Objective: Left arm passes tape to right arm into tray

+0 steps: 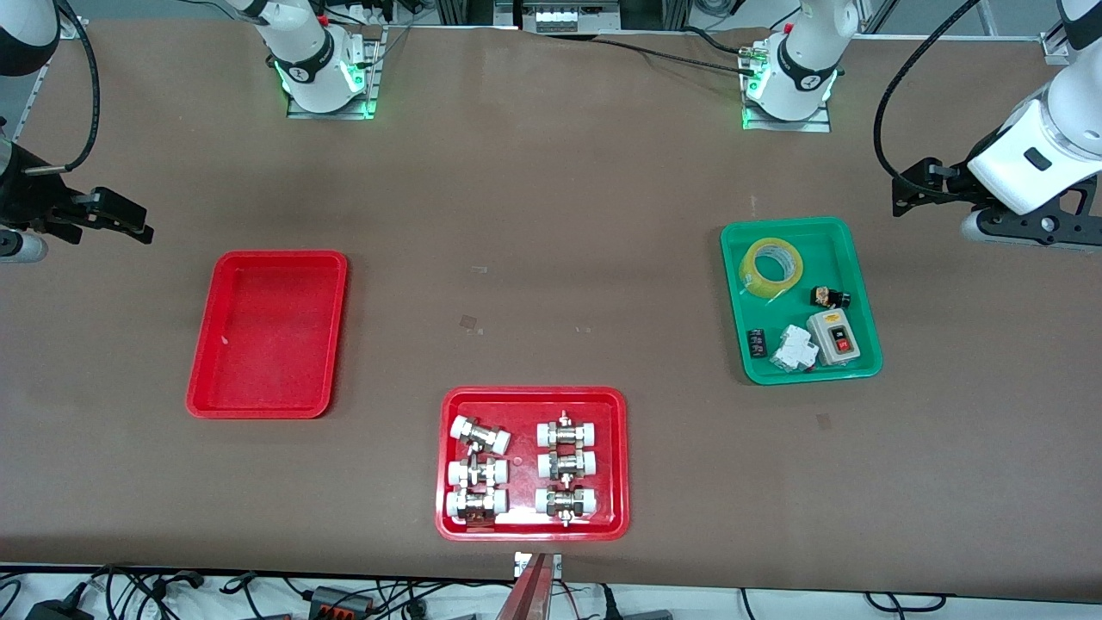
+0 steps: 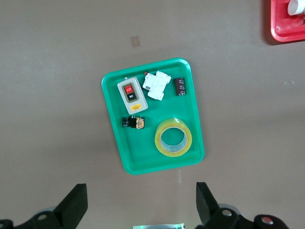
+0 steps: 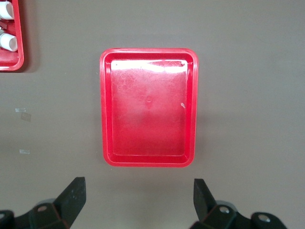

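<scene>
The yellow tape (image 1: 753, 277) lies flat in the green tray (image 1: 831, 250), at the end of it farther from the front camera. It also shows in the left wrist view (image 2: 160, 139), inside the green tray (image 2: 138, 155). My left gripper (image 1: 914, 191) hangs open and empty over bare table beside the green tray, at the left arm's end; its jaws (image 2: 142, 205) stand wide apart. The plain red tray (image 1: 269, 334) is empty, also in the right wrist view (image 3: 147, 109). My right gripper (image 1: 112, 215) is open and empty over bare table beside it (image 3: 139, 202).
A wider red tray (image 1: 534, 393) with several metal-and-white pipe fittings sits near the table's front edge, between the other two trays. The green tray also holds a grey switch box (image 1: 836, 337), a white breaker (image 1: 794, 348) and two small black parts.
</scene>
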Tool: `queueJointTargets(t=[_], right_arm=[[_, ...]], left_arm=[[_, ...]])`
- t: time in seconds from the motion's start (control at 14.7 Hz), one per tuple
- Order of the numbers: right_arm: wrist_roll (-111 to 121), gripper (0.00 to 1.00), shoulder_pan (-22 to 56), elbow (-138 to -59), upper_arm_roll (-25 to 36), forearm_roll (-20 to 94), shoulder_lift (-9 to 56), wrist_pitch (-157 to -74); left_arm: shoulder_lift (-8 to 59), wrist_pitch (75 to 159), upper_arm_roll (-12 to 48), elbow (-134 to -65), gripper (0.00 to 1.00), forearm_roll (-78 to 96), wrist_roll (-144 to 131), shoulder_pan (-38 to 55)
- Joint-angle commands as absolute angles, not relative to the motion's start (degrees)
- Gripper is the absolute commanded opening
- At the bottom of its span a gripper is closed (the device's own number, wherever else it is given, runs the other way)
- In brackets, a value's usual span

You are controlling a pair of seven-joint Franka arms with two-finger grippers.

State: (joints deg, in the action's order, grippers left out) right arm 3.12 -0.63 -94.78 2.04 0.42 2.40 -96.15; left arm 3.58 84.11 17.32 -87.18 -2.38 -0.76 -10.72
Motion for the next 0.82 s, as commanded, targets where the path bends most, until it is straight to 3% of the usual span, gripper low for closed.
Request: queueJointTargets(t=[0.0,0.75], right_arm=[[3.0,1.00,-0.4,-95.1,2.1,0.6,1.5,-95.5],[3.3,1.00,-0.4,-94.7,2.2,0.0,1.7,-95.8]], left_arm=[[4.0,83.5,17.6,-85.9,1.00,-3.3,-0.1,-11.0],[4.1,82.9,17.6,-86.0,1.00,-3.3,0.5,-11.0]])
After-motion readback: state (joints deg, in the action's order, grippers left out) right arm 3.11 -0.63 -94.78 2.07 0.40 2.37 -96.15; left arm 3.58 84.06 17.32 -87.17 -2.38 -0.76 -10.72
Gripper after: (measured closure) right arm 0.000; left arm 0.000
